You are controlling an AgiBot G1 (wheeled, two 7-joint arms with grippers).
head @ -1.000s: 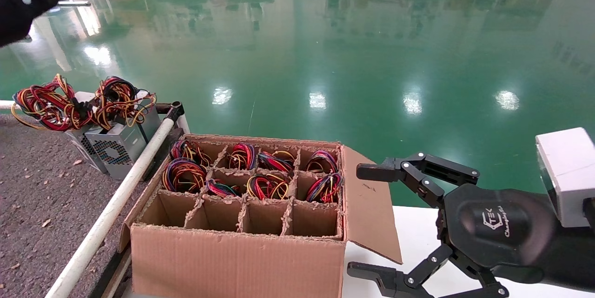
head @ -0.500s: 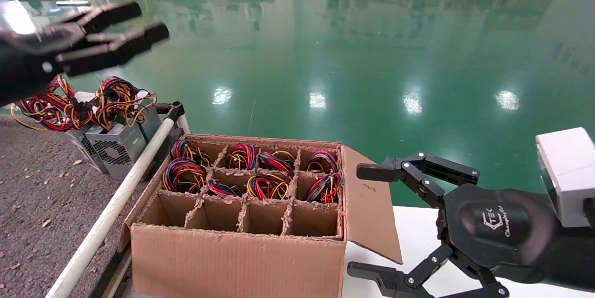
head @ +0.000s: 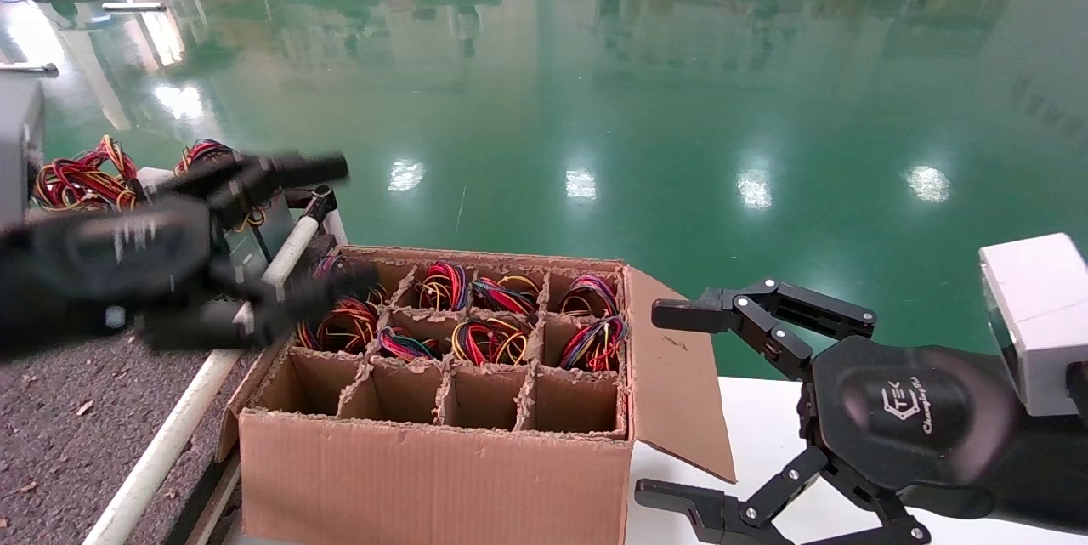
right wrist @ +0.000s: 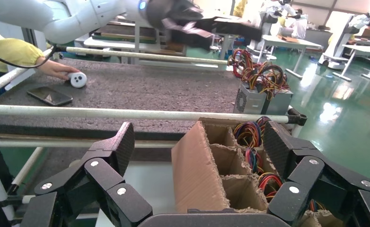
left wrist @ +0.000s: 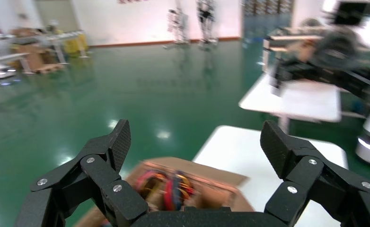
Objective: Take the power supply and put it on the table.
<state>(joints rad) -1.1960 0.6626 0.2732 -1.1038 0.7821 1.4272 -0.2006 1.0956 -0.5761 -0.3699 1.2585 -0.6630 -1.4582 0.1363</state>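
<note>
Down from the upper left of the head view came the left gripper (head: 280,230), its fingers spread wide and holding nothing, now over the box (head: 442,443) at middle left. No power supply (head: 340,320) is lifted yet; it probably sits in a far-left slot. Grabbing it and carrying it to the table (head: 51,409) are left. The right gripper (head: 671,409) waits, spread apart, at lower right.

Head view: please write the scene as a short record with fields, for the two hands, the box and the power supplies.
left hand: open, empty, above the box's left rear corner
right hand: open, empty, parked over the white tabletop
cardboard box: open, divided into cells; front row empty, rear cells hold wire coils
power supplies: two, standing on the table, wires on top
table rail: white pipe beside the box
</note>
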